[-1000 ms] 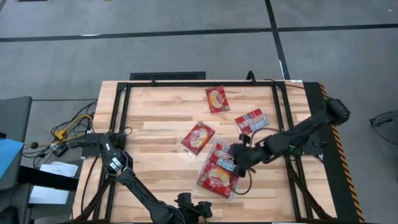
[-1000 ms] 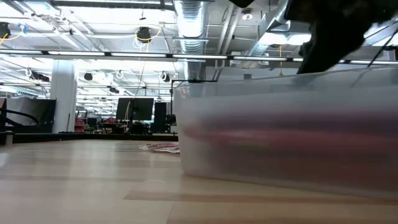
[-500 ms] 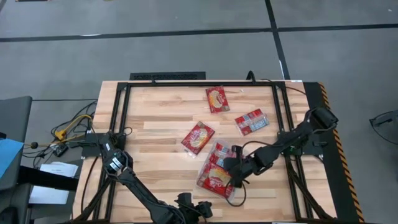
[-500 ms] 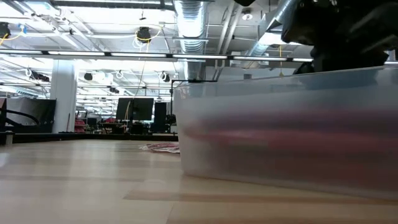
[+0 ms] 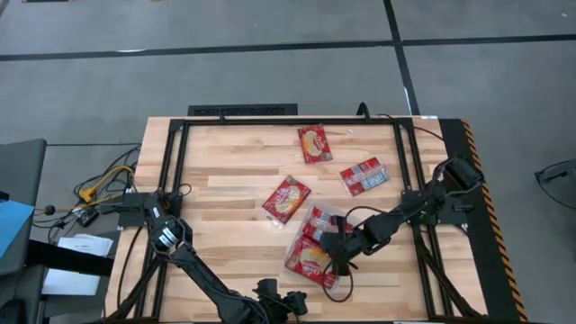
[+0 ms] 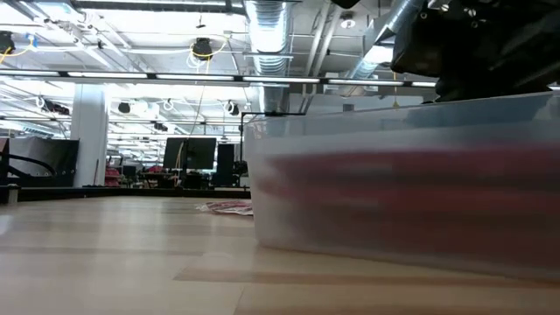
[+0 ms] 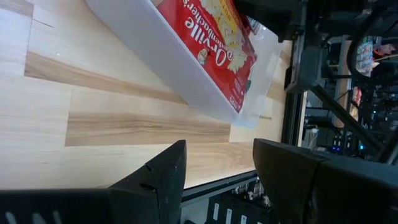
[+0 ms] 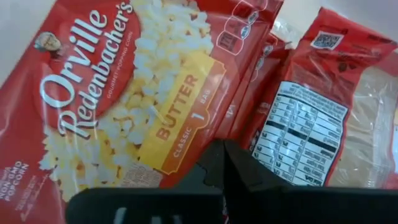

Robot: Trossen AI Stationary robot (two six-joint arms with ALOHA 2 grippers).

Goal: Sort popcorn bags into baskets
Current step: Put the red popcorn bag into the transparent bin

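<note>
The right gripper (image 5: pixel 338 255) covers part of the popcorn bags (image 5: pixel 310 258) beneath it in the clear tray (image 5: pixel 293 243), so their count is unclear. At table height the tray wall (image 6: pixel 402 188) blurs them into a red smear. The left gripper (image 7: pixel 214 165) is cut off by the picture's edge.

A large open lab or industrial workspace: exposed silver ducts (image 6: pixel 267 35) and strip lights hang from the ceiling, rows of dark monitors (image 6: pixel 188 153) stand behind the wooden worktop (image 5: pixel 234 171), and the floor (image 5: pixel 225 81) is grey concrete.
</note>
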